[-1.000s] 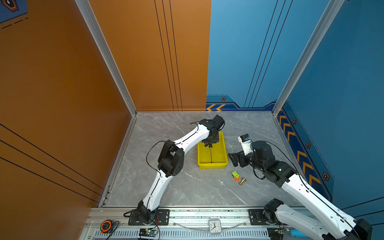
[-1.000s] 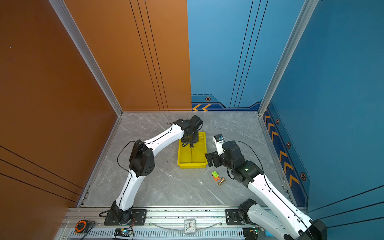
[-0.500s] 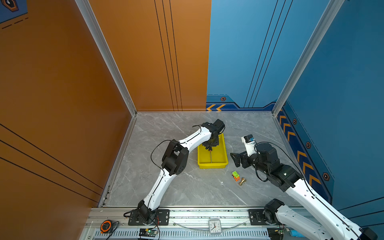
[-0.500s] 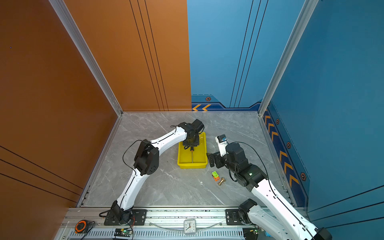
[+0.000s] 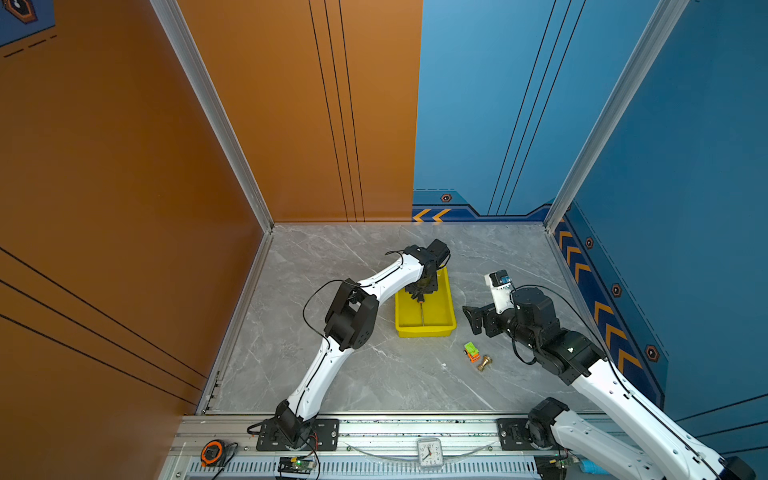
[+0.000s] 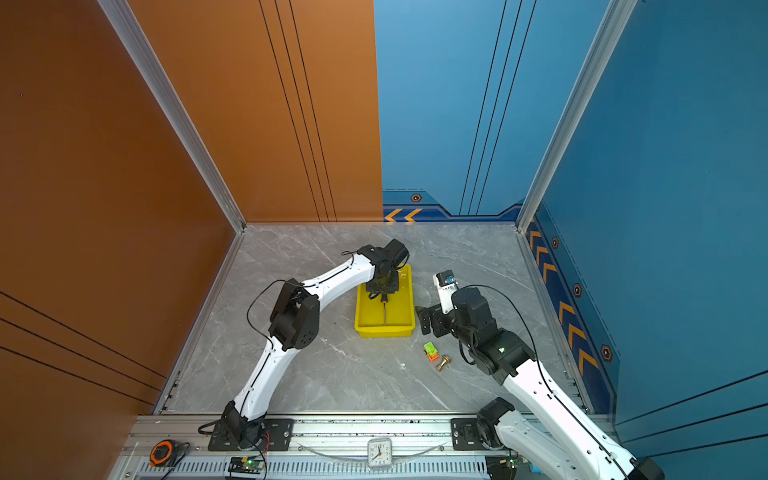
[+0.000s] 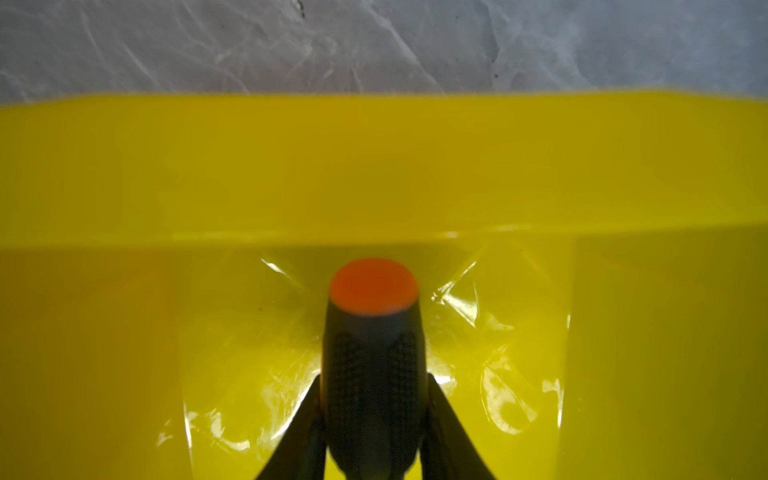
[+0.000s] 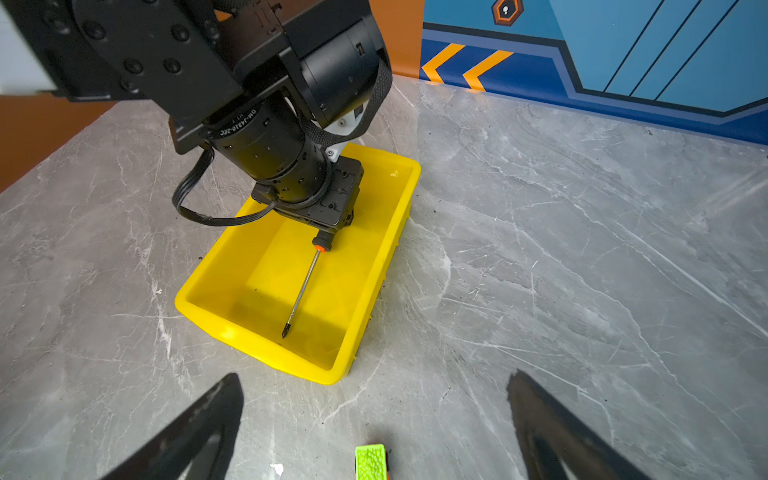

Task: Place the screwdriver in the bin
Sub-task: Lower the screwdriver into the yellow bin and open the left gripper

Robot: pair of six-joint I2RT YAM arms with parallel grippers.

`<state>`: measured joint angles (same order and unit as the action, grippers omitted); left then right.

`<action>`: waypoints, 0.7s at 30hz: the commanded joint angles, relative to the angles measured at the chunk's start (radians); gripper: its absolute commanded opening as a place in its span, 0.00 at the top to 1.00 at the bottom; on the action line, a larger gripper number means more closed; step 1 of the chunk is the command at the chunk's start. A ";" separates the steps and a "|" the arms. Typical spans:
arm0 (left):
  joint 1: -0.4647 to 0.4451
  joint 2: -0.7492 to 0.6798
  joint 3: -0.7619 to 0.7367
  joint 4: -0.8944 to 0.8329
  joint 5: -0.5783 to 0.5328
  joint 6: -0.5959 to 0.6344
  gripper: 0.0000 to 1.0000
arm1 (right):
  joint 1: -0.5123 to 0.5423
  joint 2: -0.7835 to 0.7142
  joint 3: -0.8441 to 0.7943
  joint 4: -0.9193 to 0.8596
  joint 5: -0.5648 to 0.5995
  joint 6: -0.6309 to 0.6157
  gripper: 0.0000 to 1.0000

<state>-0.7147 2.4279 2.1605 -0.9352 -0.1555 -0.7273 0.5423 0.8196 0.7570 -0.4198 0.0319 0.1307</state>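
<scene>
bin (image 8: 232,336): bright yellow plastic, smooth, semi-gloss. Its floor in the left wrist view throws crinkled shiny highlights; clear film or bare plastic, can't tell.
screwdriver (image 8: 302,289): thin bright metal shaft, dark tip. Black handle with cross-hatched grip, looks rubbery. Matt orange collar and end cap.
left pincer (image 7: 375,380) fingers (image 7: 299,440): matt black, look plastic.
tabletop (image 8: 540,249): grey marble pattern, smooth, low sheen.
toy (image 8: 370,461): green plastic, pebbled top.
fitting (image 5: 484,363): shiny brass.
arm shells (image 5: 316,378): glossy white plastic; joints (image 5: 353,320) matt black.
near rail (image 5: 415,426): bare brushed aluminium.
</scene>
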 commanded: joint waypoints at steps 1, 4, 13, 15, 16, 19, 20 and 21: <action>-0.002 0.030 0.005 0.001 -0.020 -0.007 0.92 | 0.005 -0.015 -0.012 -0.024 0.038 0.014 0.00; -0.002 0.033 0.004 0.003 -0.018 -0.007 0.89 | 0.007 -0.021 -0.011 -0.029 0.045 0.017 0.00; -0.003 0.034 -0.003 0.004 -0.019 -0.008 0.83 | 0.015 -0.025 -0.011 -0.034 0.056 0.025 0.00; -0.003 0.033 -0.009 0.004 -0.020 -0.011 0.83 | 0.018 -0.025 -0.011 -0.034 0.058 0.024 0.00; -0.003 0.034 -0.010 0.005 -0.021 -0.011 0.81 | 0.019 -0.025 -0.012 -0.034 0.059 0.025 0.00; -0.003 0.033 -0.010 0.005 -0.024 -0.011 0.78 | 0.020 -0.026 -0.011 -0.034 0.060 0.022 0.00; -0.002 0.033 -0.010 0.004 -0.025 -0.011 0.77 | 0.020 -0.027 -0.011 -0.034 0.061 0.021 0.00; -0.003 0.031 -0.011 0.005 -0.027 -0.011 0.75 | 0.020 -0.027 -0.013 -0.033 0.062 0.019 0.00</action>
<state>-0.7147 2.4454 2.1601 -0.9321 -0.1558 -0.7273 0.5568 0.8055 0.7559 -0.4286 0.0589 0.1379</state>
